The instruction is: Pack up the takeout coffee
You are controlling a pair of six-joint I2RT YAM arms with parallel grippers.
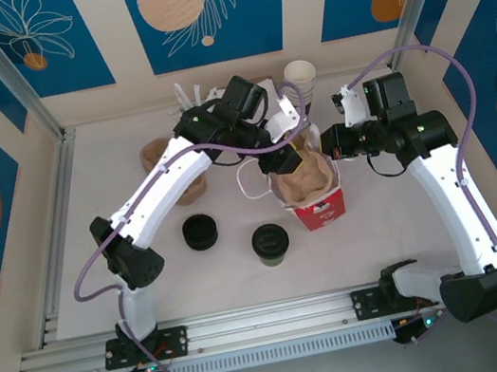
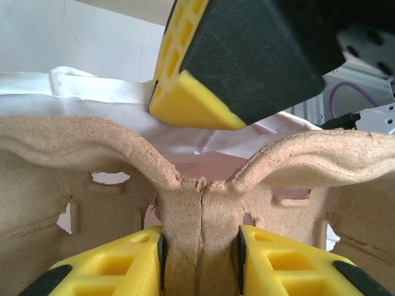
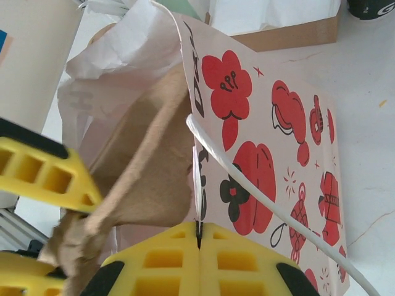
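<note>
Two grips: left gripper (image 2: 200, 246) pinches the pulp carrier's (image 2: 92, 160) rib, right gripper (image 3: 199, 246) pinches the bag (image 3: 259, 123) rim. A snagging carrier could tear the bag.

takeout coffee (image 1: 270, 243) | olive-green cup, black lid on | upright | on table (image 1: 100, 164), near red-and-white bag (image 1: 325, 207)

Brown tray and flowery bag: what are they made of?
The brown tray looks like moulded paper pulp: matte, fuzzy, with ragged fibres at its cut-outs. The bag seems to be thin, smooth paper, creased, with red flowers printed on white.
</note>
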